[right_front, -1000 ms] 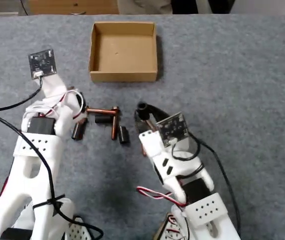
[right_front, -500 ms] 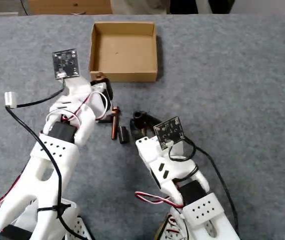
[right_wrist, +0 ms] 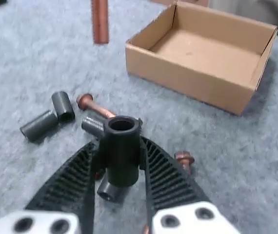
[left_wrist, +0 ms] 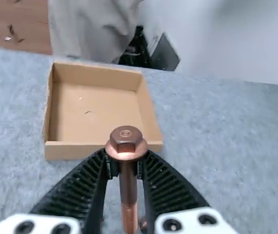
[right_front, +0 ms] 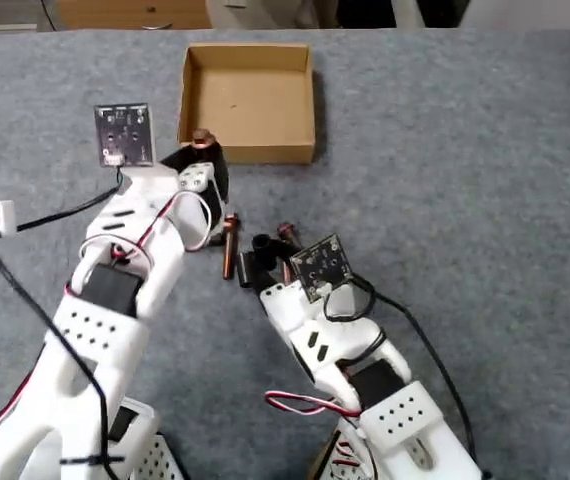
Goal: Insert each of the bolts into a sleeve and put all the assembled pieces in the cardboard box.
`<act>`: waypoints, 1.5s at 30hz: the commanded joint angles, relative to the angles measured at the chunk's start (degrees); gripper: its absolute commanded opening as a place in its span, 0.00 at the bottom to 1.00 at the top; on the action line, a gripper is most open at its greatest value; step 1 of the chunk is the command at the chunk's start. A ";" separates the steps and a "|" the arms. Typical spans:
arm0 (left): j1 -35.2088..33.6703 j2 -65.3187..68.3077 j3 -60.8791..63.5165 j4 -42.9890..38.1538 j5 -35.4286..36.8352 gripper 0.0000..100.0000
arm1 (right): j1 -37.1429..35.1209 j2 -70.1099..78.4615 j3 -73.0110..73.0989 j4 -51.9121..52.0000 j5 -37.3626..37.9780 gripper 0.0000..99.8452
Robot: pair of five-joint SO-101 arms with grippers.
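Since the cardboard box holds nothing and no bolt sits inside a sleeve anywhere on the bench, the task looks to be at its very start, with the first pairing only being set up. The left gripper is pinching a copper bolt just under its hex head, shank hanging down, in the air just short of the box's near wall. The right gripper is clamped on a black sleeve held upright with its open bore facing up, low over the scattered parts and apart from the hanging bolt. By my reading, the step in hand is bringing shank and bore into line; no insertion is made yet, and every assembled piece has yet to go in the box.

Counting bolts, I make at least four: the one in the left gripper, a second bolt lying flat among the sleeves, a third bolt whose head shows just beside the right gripper, and a fourth mostly hidden behind the held sleeve. Counting sleeves, I make five, with less certainty: the one being held, a loose sleeve and a neighbour sleeve lying near each other off to one side, a fourth sleeve partly hidden behind the held one, and a fifth sleeve lying low beneath it. There is one box. If that count holds, at least four assemblies are left to make and box, with perhaps a sleeve to spare
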 commanded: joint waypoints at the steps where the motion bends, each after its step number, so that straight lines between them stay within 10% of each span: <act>1: 1.23 -3.82 -3.08 2.99 -0.44 0.02 | -0.75 3.47 -0.48 -5.98 -0.44 0.00; 45: 7.82 -4.53 -5.36 8.26 2.55 0.02 | -0.84 8.13 -3.12 -14.24 0.09 0.00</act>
